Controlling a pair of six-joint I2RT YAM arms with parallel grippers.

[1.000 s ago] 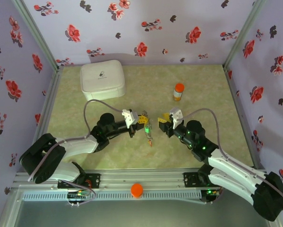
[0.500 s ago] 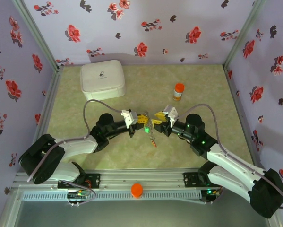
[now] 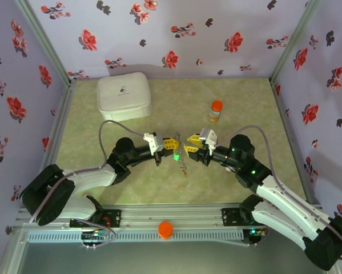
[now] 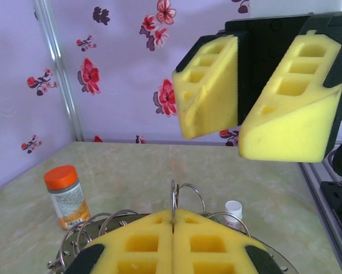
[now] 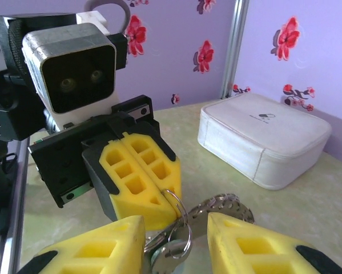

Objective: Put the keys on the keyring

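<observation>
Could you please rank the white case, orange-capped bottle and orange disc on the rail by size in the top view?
1. white case, clearly largest.
2. orange-capped bottle and orange disc look about alike; I won't rank them.

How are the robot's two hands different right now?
The left hand is squeezed shut, while the right hand has its fingers apart. The left hand pinches the keyring. The right hand only has the rings sitting in the gap between its fingers and is not squeezing them. Both hands have yellow foam fingers, and they face each other tip to tip above the table.
</observation>
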